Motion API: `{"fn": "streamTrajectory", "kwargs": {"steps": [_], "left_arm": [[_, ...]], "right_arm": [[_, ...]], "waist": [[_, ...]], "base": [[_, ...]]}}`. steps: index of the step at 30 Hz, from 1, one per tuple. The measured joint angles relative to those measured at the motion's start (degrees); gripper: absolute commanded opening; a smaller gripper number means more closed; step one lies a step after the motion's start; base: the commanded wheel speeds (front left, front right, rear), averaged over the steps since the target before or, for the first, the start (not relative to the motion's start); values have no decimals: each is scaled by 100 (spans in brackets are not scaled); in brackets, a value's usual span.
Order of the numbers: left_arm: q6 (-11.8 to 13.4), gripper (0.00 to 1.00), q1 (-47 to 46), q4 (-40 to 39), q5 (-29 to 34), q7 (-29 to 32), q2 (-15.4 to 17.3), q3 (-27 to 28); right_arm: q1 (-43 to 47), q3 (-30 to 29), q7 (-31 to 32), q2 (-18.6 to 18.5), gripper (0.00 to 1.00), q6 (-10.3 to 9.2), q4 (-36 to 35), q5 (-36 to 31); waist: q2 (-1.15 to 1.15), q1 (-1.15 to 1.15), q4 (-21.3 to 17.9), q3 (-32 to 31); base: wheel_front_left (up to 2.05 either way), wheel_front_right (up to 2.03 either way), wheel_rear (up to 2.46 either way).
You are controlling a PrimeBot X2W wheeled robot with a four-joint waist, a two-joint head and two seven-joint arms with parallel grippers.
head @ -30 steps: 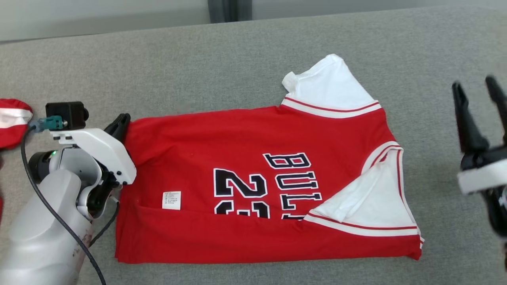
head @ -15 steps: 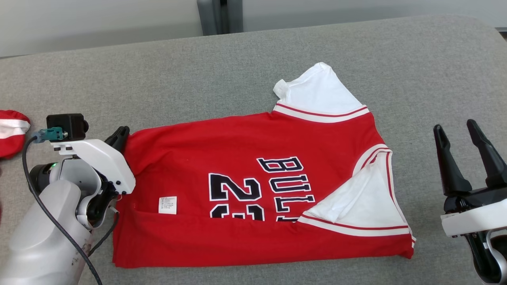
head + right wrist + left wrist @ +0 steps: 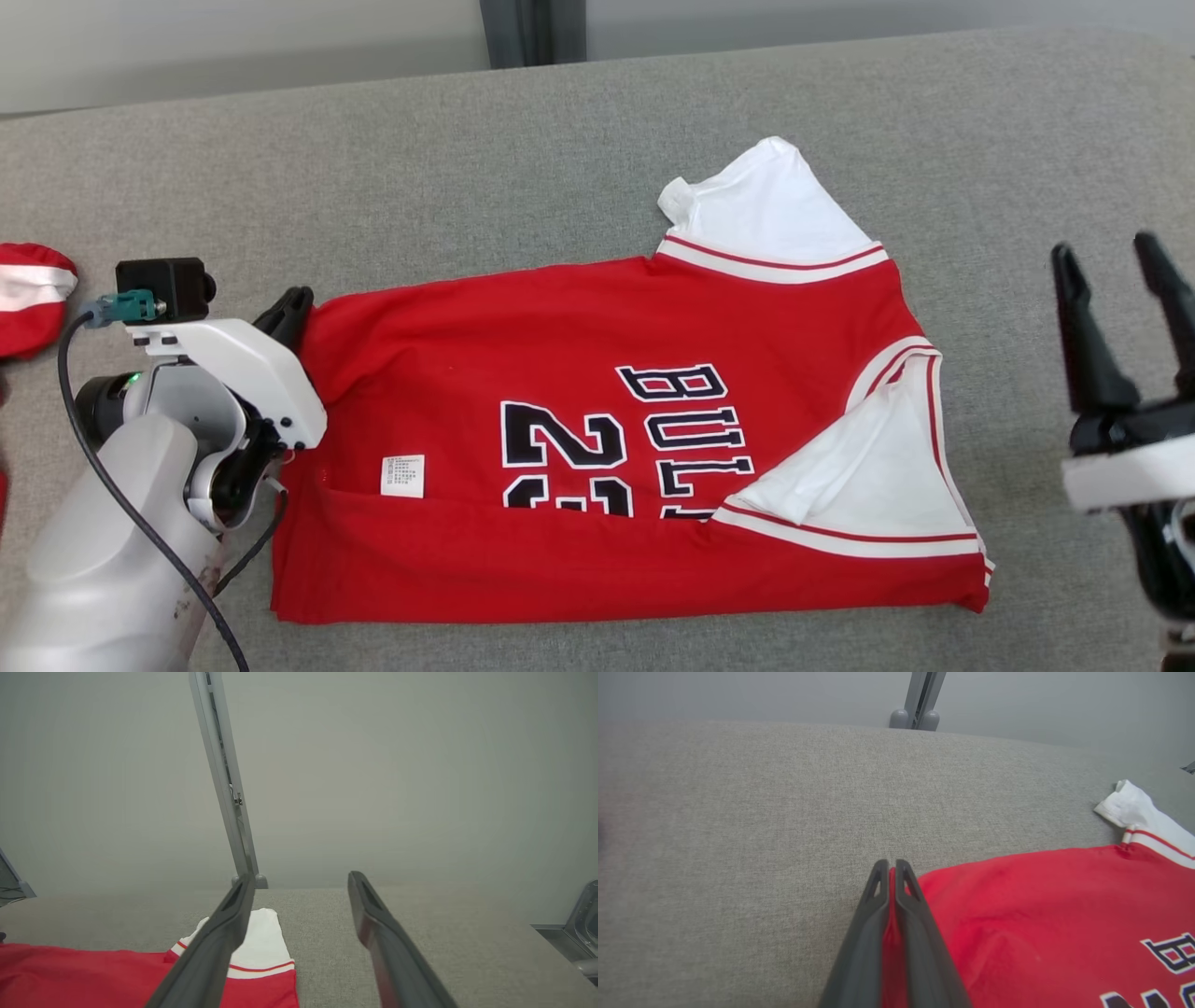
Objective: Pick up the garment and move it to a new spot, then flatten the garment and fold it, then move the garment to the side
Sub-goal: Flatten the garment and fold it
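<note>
The garment (image 3: 597,448) is a red jersey with white sleeves and black lettering, lying partly folded on the grey padded table (image 3: 560,159). Its near long edge is folded over and one white sleeve is tucked in on the right. My left gripper (image 3: 291,313) is shut on the garment's far left corner; in the left wrist view red cloth (image 3: 1041,914) is pinched between the closed fingers (image 3: 878,891). Off the garment's right end my right gripper (image 3: 1116,266) hangs open with nothing in it. In the right wrist view its spread fingers (image 3: 373,924) point past the white sleeve (image 3: 259,942).
Another red and white piece of cloth (image 3: 28,294) lies at the table's left edge. A grey upright post (image 3: 532,28) stands behind the table's far edge. Bare grey surface stretches beyond the garment and to its right.
The head camera has shifted back and forth, so the whole picture has slid. The right gripper seems to have swung about at the right edge. The left gripper keeps its hold on the corner.
</note>
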Motion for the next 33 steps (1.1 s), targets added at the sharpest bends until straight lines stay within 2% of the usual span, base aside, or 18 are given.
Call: {"fn": "streamTrajectory", "kwargs": {"steps": [6, 11, 14, 20, 27, 33], "left_arm": [[26, 0, -236, -151, 42, 3, -44, -45], [31, 0, -554, -289, 132, 51, -218, -180], [15, 0, -731, -337, 183, 57, -353, -280], [-80, 0, -1108, -352, 289, 40, -633, -449], [-155, 0, -1432, -235, 333, -97, -910, -549], [-232, 0, -1603, -48, 336, -211, -1027, -590]], "right_arm": [[-1031, -187, -65, -279, 100, 0, 628, 177], [-2185, 79, 123, -699, 100, 0, 1614, 452], [-2848, 455, 291, -907, 100, 0, 2234, 656], [-3896, 1611, 783, -1252, 100, 0, 3216, 1006], [-4679, 2942, 1203, -1471, 100, 1, 3978, 1440], [-5080, 3919, 1433, -1566, 100, 0, 4333, 1878]], "waist": [[0, 0, 48, 215], [0, 0, 210, 462], [0, 0, 350, 627], [0, 0, 675, 990], [0, 0, 1044, 1431], [0, 0, 1257, 1729]], "base": [[0, 0, 0], [0, 0, 0], [0, 0, 0], [0, 0, 0], [0, 0, 0], [0, 0, 0]]}}
